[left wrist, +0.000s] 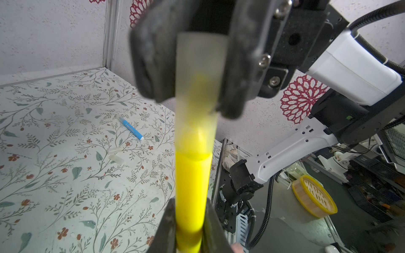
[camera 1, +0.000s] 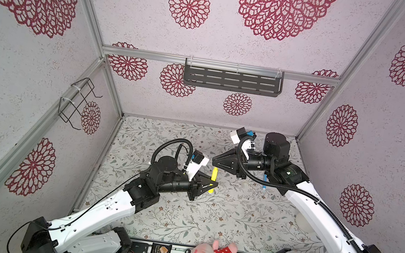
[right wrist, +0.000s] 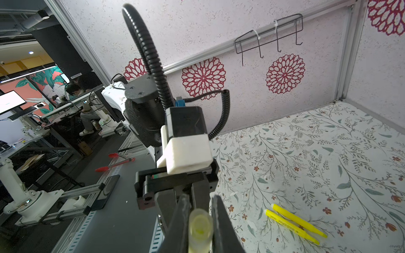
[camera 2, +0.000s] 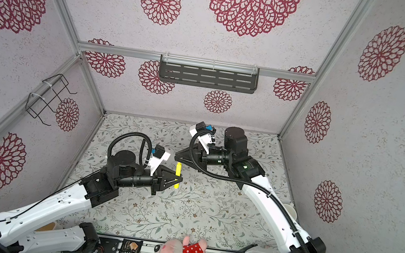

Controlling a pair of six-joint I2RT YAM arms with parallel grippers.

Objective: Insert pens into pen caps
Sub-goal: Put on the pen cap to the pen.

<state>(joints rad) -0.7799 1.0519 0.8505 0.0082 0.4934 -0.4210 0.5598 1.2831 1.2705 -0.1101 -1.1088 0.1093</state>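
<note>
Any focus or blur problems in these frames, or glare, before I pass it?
Left wrist view: yellow pen and pen cap are too close, badly blurred; blue pen beyond them is sharp. Right wrist view: the pen cap is soft, the background crisp. Both top views: sharp, evenly lit, no glare.

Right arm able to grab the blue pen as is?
Probably not: the right tool is shut on a cap over the yellow pen, and the blue pen lies under that arm.
</note>
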